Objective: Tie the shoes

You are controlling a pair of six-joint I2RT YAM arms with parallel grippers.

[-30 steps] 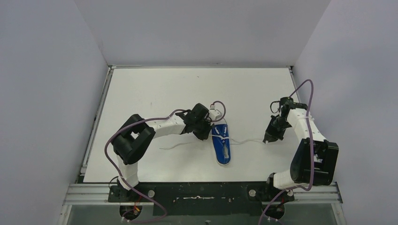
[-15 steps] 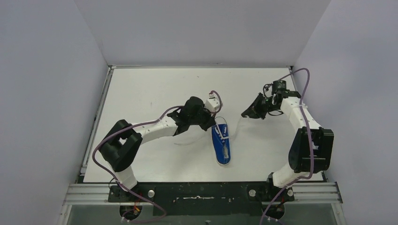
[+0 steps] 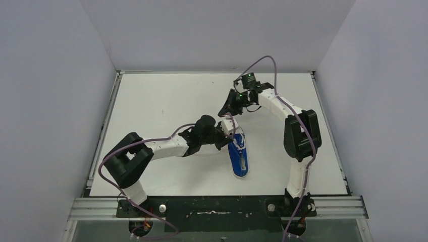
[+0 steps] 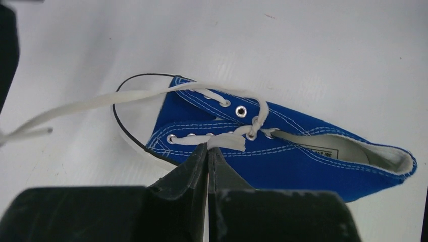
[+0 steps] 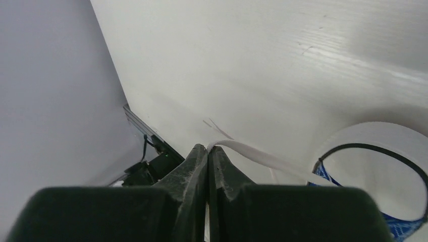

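Observation:
The blue sneaker [image 3: 238, 157] with white toe cap lies mid-table; it also shows in the left wrist view [image 4: 282, 146]. Its white laces are crossed in a simple knot [image 4: 255, 126] over the eyelets. My left gripper [image 3: 225, 134] [image 4: 208, 147] is shut on one short lace end [image 4: 228, 142] right at the shoe's side. My right gripper [image 3: 225, 109] [image 5: 207, 147] is shut on the other lace [image 5: 262, 159], which runs from the knot out past the white toe cap [image 5: 373, 166]. It hangs above the table beyond the shoe's far end.
The white table [image 3: 166, 96] is walled by grey panels on the left, back and right. A black rail [image 3: 212, 207] with both arm bases runs along the near edge. Purple cables loop off both arms.
My right gripper swung from the right side of the table leftward and toward the back, carrying its lace over the shoe. My left gripper slid slightly nearer the shoe, keeping its lace end.

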